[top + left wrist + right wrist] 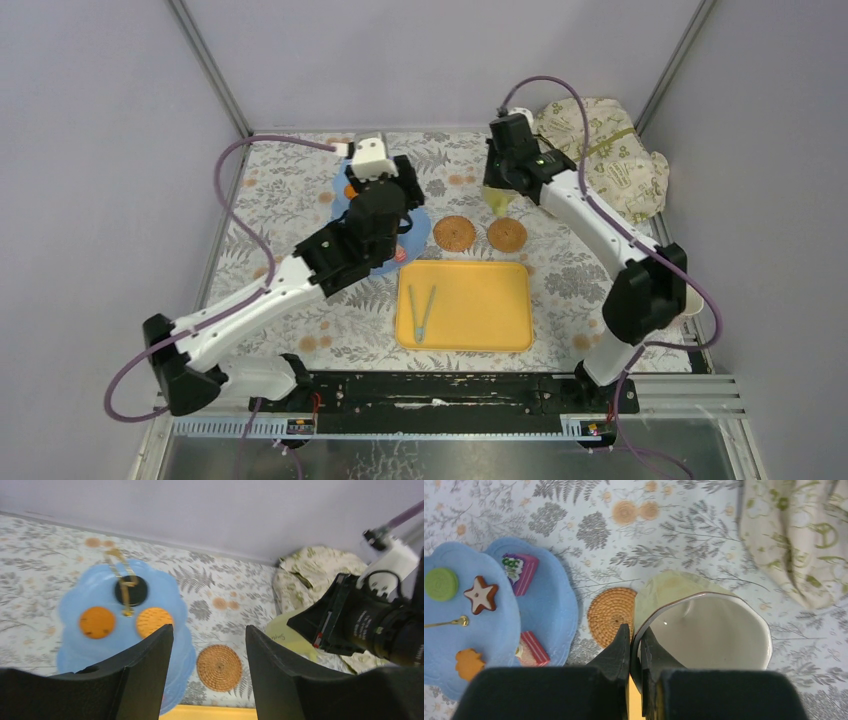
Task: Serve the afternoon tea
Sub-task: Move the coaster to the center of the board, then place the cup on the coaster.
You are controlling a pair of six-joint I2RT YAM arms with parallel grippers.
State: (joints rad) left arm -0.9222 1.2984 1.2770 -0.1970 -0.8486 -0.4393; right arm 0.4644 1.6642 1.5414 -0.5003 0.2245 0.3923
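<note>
Right claw (634,647) pinches the cup (714,630) rim; left claw (209,665) hangs open, empty. I'd land the cup level on a coaster (610,614).

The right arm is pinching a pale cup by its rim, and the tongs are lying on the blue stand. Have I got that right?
Not quite. The right gripper does pinch the pale cup by its rim, but the tongs lie on the yellow tray, not the blue stand. The top external view shows this.
</note>
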